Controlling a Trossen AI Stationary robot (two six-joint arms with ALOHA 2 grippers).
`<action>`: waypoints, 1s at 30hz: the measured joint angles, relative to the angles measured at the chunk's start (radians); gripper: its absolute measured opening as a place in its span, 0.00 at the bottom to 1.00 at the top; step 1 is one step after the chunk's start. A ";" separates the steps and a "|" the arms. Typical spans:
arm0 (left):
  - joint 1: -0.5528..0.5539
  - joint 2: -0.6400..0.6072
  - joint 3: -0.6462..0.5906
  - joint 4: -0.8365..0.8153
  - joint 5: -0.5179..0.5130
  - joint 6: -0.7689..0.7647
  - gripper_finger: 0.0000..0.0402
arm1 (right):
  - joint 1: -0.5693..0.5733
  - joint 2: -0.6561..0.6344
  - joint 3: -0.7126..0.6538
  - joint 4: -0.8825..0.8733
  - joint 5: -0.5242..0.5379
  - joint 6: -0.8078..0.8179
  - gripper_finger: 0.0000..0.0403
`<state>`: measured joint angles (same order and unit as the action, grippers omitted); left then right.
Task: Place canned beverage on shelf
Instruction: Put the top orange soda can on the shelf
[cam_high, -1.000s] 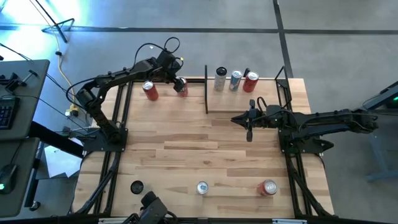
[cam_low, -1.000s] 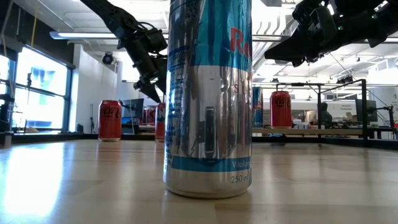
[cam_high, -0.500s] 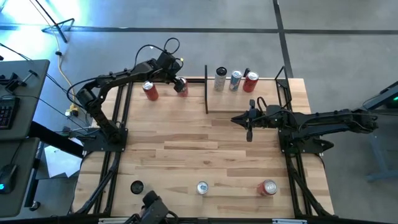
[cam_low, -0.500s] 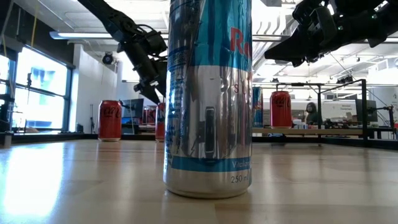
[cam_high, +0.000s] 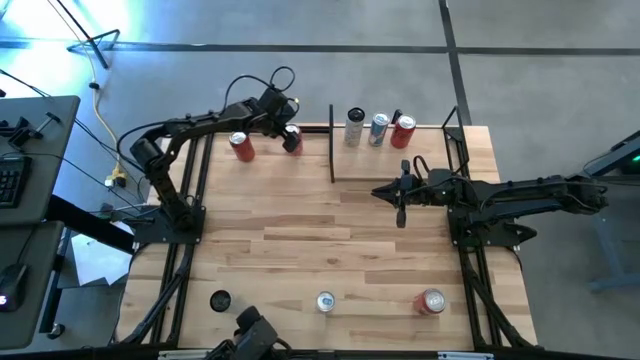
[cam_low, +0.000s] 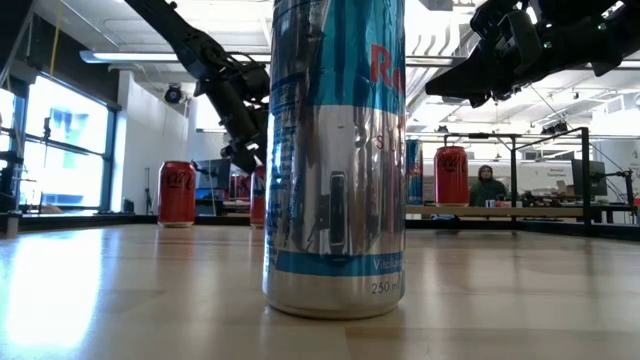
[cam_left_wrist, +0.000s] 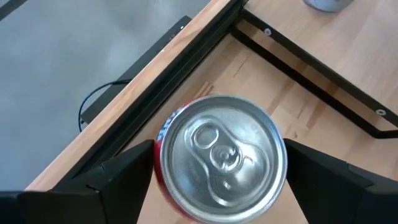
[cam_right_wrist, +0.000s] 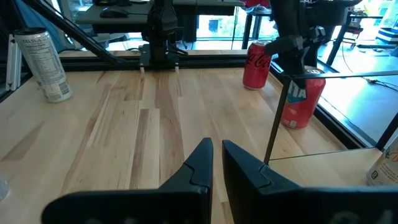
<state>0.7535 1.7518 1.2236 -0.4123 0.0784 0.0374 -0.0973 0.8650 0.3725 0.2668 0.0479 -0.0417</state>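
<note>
Since a second ago, my left arm has swung its elbow in a little, and its left gripper (cam_high: 288, 128) has settled over the red can (cam_left_wrist: 219, 154) at the table's far edge, just outside the shelf (cam_high: 420, 165). From the wrist camera I see both fingers (cam_left_wrist: 121, 177) spread wide, flanking the can on either side; whether the pads already touch it I cannot tell, but nothing is lifted yet. I read this as the moment before closing. Three cans (cam_high: 378, 128) already stand at the shelf's back. My right gripper (cam_high: 401, 213) hangs closed and empty above the shelf's near edge, unchanged. Another red can (cam_high: 241, 146) waits just beside.
</note>
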 joint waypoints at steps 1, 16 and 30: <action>-0.002 0.004 0.000 0.004 0.005 0.001 0.81 | 0.000 0.000 0.000 0.000 0.000 0.000 0.05; -0.024 -0.029 -0.002 -0.009 -0.006 -0.034 0.70 | 0.000 0.000 0.000 -0.008 0.000 0.000 0.05; -0.306 -0.170 0.000 -0.190 -0.010 -0.151 0.70 | 0.000 0.000 0.000 -0.033 0.000 0.001 0.05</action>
<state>0.4480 1.5822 1.2232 -0.6018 0.0685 -0.1132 -0.0971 0.8650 0.3726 0.2337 0.0479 -0.0410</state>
